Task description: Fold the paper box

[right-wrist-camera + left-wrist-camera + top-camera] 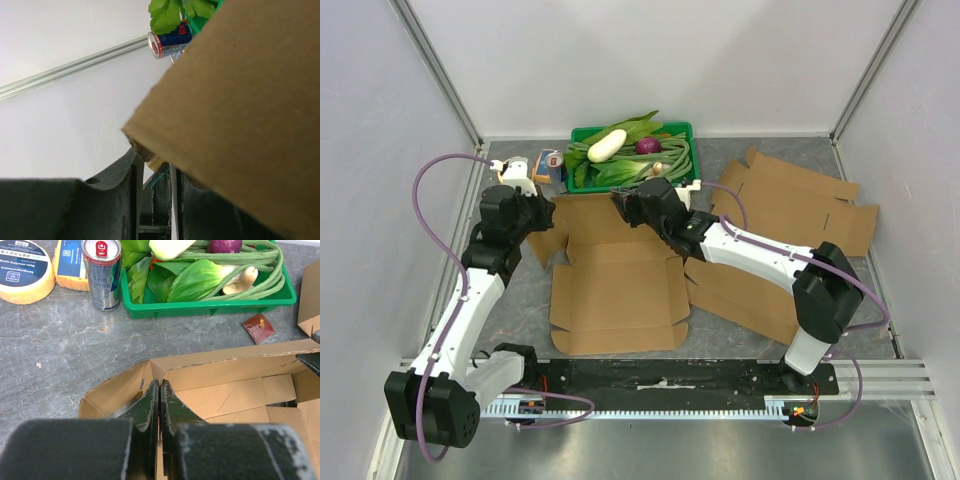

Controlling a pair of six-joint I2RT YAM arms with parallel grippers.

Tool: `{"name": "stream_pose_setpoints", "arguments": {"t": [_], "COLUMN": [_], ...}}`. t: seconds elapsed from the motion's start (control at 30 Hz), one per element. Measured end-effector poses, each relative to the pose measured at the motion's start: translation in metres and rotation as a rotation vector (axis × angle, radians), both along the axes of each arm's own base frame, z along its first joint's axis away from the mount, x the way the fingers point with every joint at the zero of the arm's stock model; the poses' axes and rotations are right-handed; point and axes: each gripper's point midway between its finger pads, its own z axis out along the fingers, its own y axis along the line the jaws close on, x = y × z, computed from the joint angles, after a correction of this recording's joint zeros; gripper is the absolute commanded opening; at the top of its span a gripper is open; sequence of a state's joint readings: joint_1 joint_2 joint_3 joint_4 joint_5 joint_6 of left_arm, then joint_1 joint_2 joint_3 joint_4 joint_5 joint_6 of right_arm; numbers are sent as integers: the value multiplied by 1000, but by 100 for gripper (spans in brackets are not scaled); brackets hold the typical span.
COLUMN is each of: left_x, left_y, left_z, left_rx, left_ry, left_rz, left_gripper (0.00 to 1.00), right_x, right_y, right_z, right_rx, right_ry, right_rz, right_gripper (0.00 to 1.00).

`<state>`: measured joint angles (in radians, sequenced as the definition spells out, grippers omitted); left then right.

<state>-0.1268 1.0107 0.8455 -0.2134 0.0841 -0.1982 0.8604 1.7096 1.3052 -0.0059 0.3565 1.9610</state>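
Cardboard everywhere: one paper box [620, 290] lies opened out mid-tabletop [525, 290], its rear wall raised, and two more flat blanks, one [800, 200] and another [735, 295], lie to the right. Two arms are on the box. The left end effector [159, 385] sits at the rear left corner, jaws pressed fully together; whether cardboard is pinched between them, I cannot tell. The right end effector [623, 207] is at the rear wall's top edge, jaws a narrow gap apart with the cardboard edge reaching in between. Behind the box: one green tray [210, 307] of vegetables, one can [102, 275], two yellow labelled items, one [22, 277] and another [70, 265], and one red sachet [258, 327].
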Motion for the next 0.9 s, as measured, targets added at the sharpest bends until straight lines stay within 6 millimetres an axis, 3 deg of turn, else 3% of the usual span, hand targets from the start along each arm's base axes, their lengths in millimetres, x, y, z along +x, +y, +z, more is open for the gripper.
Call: {"name": "stream_pose_setpoints", "arguments": {"t": [0.1, 0.13, 0.2, 0.3, 0.4, 0.5, 0.63, 0.7, 0.8, 0.83, 0.9], "left_x": [-1, -1, -4, -14, -29, -47, -56, -52, -42, -39, -36], "left_y": [0, -1, -4, -8, -8, 5, 53, 83, 115, 116, 107], "left_z": [1, 1, 2, 7, 19, 33, 34, 21, -29, -47, -85], "left_rx": [-1, -6, -21, -62, -115, -170, -253, -301, -401, -440, -518], "left_ry": [-3, -3, 2, 9, -3, -22, -16, 19, 163, 220, 353], "left_rz": [0, -2, -12, -25, -7, 75, 290, 413, 540, 546, 531], "left_gripper": [26, 38, 48, 63, 64, 65, 71, 70, 63, 56, 57], "right_x": [0, 0, -1, -4, -8, -8, -10, -8, -4, -3, -3], "right_y": [0, 0, -1, -4, -8, -8, -11, -13, -17, -18, -19], "right_z": [-2, -3, -8, -23, -39, -36, -36, -35, -36, -36, -36], "right_rx": [0, 0, -7, -28, -45, -26, -20, -17, -15, -14, -11], "right_ry": [6, 7, 15, 32, 44, 28, 19, 15, 13, 13, 12], "right_rz": [-2, -2, -2, -2, 1, 5, 14, 13, 9, 10, 11], "right_gripper": [19, 13, 6, 5, 5, 6, 6, 6, 6, 6, 6]}}
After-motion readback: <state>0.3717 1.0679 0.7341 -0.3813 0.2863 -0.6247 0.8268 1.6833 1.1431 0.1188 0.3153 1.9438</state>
